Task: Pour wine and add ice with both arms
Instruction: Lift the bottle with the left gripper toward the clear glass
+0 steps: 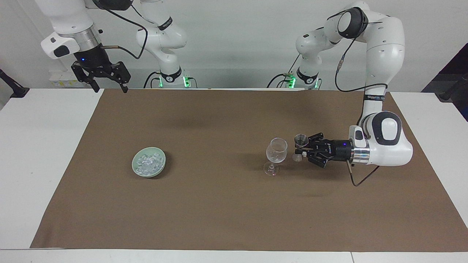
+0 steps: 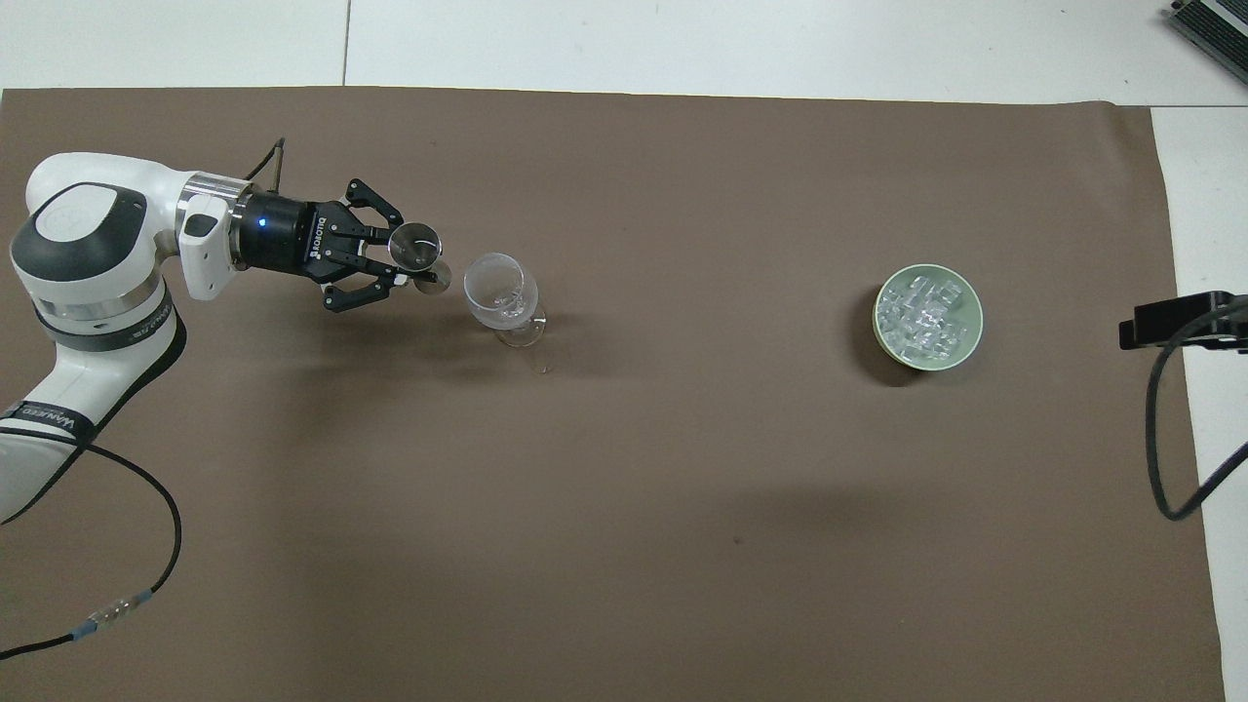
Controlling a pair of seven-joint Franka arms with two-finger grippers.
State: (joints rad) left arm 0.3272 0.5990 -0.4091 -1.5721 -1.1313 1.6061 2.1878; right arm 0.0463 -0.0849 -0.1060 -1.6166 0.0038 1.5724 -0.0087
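— Brown mat on table. Anything done?
— Not yet. Right gripper open, waiting up high. Ice in green bowl. Wine glass looks empty. Left gripper squeezing small metal cup just beside glass.

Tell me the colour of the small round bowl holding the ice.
Pale green: the small round bowl of clear ice shows best in the overhead view.
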